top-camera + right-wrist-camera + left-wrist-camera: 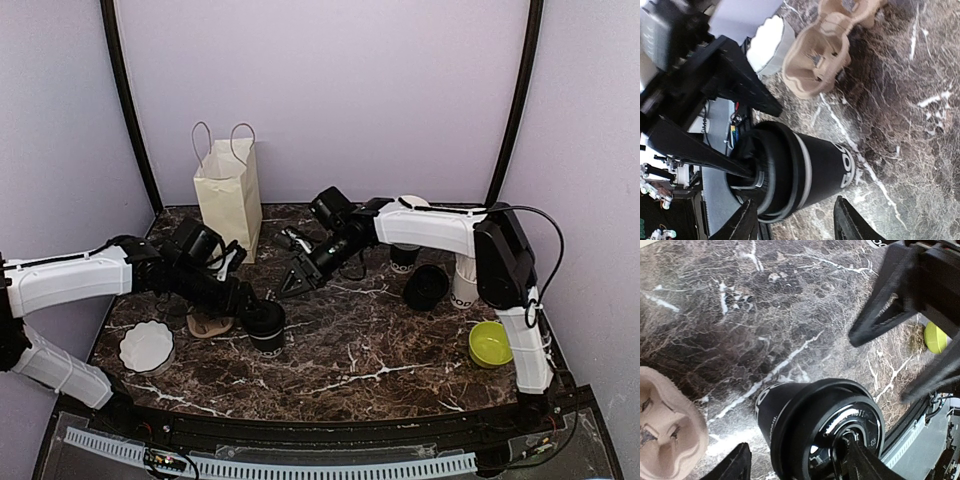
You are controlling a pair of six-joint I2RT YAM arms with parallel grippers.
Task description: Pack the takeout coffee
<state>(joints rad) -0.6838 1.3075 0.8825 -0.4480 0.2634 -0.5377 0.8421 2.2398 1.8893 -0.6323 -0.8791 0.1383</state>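
One takeout coffee cup point(266, 326) with a black lid stands upright in the middle-left of the table. In the left wrist view the cup point(820, 430) fills the bottom of the frame. My left gripper point(795, 452) is open, one fingertip point(860, 455) resting on the lid's centre and the other beside the cup wall. My right gripper point(797, 220) is open too, with both its fingers just off the right and back of the cup point(810, 170). Seen from above, the left gripper point(250, 300) and right gripper point(291, 283) are close together by the cup.
A tan cup carrier point(208, 324) lies just left of the cup. A white fluted dish point(147, 345) sits nearer the front left. A paper bag point(228, 190) stands at the back. At the right are a black lid point(426, 287), a white cup point(463, 288) and a green bowl point(490, 343).
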